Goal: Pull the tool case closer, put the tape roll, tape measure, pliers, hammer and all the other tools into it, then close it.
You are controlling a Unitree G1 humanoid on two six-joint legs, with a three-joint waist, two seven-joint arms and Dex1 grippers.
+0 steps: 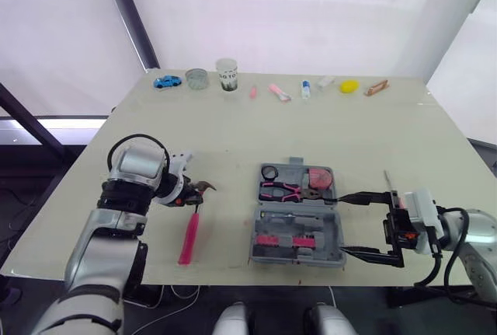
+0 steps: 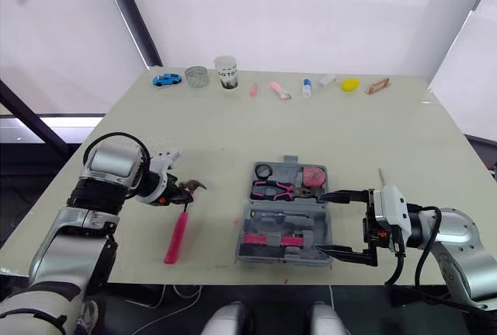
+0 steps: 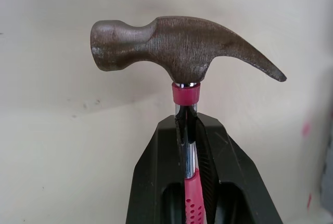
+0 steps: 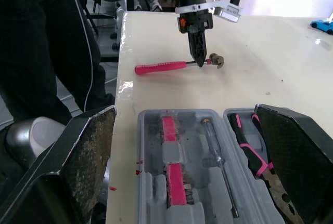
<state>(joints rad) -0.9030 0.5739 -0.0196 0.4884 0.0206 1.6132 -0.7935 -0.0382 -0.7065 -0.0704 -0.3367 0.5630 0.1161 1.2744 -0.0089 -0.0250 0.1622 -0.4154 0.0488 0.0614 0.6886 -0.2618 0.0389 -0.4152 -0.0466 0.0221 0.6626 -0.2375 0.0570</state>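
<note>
The grey tool case (image 1: 295, 259) lies open near the table's front edge. Inside it are pink-handled pliers (image 1: 283, 190), a pink tape measure (image 1: 318, 178), a black tape roll (image 1: 269, 172) and a screwdriver (image 4: 218, 156). To its left, a hammer (image 1: 189, 238) with a pink handle lies on the table. My left gripper (image 1: 194, 200) is shut on the hammer's metal neck (image 3: 186, 151), just below the head (image 3: 177, 47). My right gripper (image 1: 349, 225) is open, one finger (image 1: 361, 196) and the other (image 1: 365, 253) straddling the case's right side.
A thin metal tool (image 1: 386, 179) lies on the table right of the case. Along the far edge stand a blue toy car (image 1: 166, 82), a glass jar (image 1: 196, 78), a cup (image 1: 227, 74), some small pink items and a yellow object (image 1: 349, 85).
</note>
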